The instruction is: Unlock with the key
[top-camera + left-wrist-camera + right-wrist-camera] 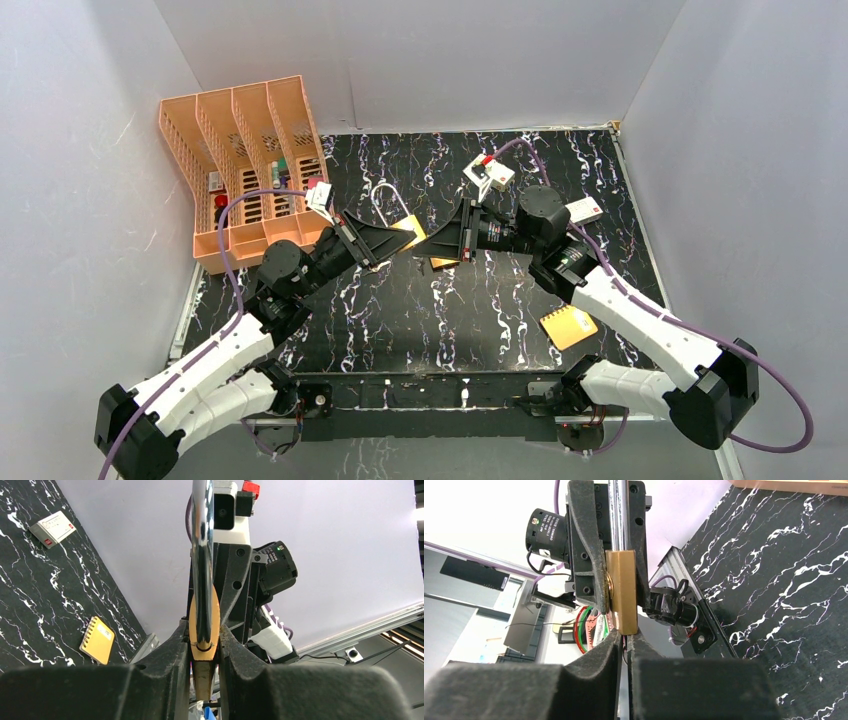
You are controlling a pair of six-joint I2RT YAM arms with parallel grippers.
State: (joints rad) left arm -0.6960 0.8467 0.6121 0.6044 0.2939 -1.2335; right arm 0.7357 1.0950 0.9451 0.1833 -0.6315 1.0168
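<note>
The right tool (625, 642), fingers pressed almost together, meets the base of the brass padlock (622, 592) that the left tool (204, 647) clamps over the bench (480, 310), while the key cannot be made out in that narrow slit

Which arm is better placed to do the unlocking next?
Right. The right tool is pinched shut right at the bottom end of the brass padlock with the steel shackle, facing it. The left tool is busy clamping that padlock's body.
</note>
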